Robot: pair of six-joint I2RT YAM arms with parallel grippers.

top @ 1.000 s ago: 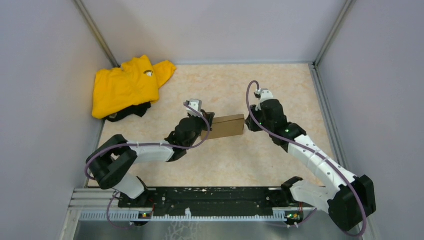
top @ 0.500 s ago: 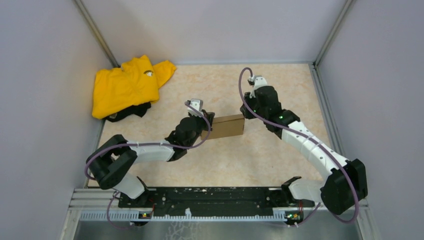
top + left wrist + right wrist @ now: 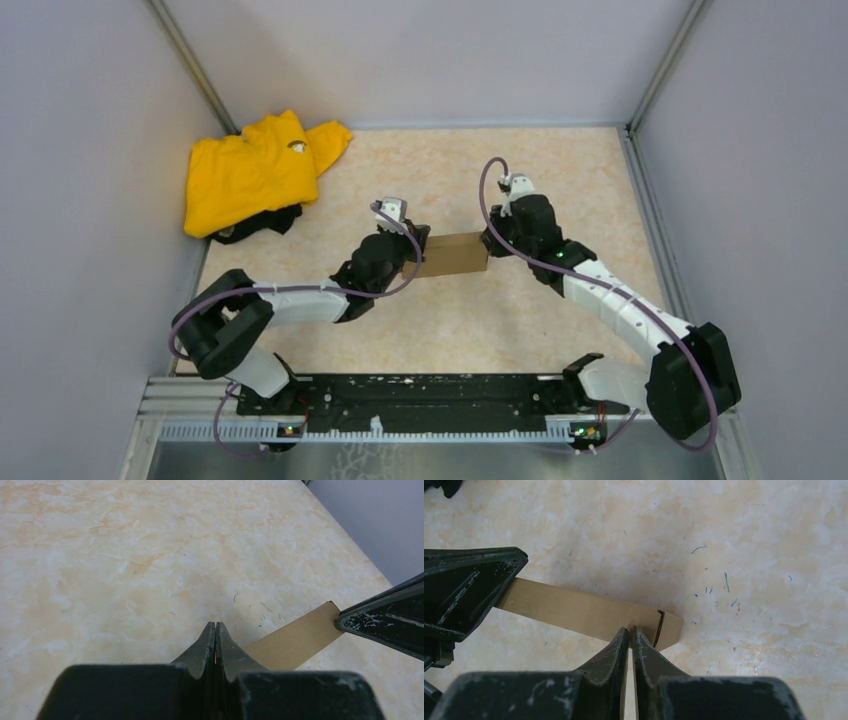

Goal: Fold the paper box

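Paper box (image 3: 452,254) sits mid-table (image 3: 470,330), upright and formed, spanning the gap between the two arms and well apart from the yellow garment (image 3: 250,175) in the far left corner. Left gripper (image 3: 215,625): jaws pressed fully together, with no card visible between them; the brown panel runs off from beside its right finger toward the other arm. Right gripper (image 3: 630,629): jaws drawn to a hairline slit, tips at the near edge of the box close to a die-cut slot (image 3: 658,628). Cannot tell whether a layer of card is in that slit. Judged step: pressing the box's flap shut at its right end. To do it well, one end should act as a fixed anchor while the other works along a scored line, not across plain board. Pressure should be kept low and even, since thin card buckles or skates on this smooth surface. Confirm real purchase on the right end before any lift.
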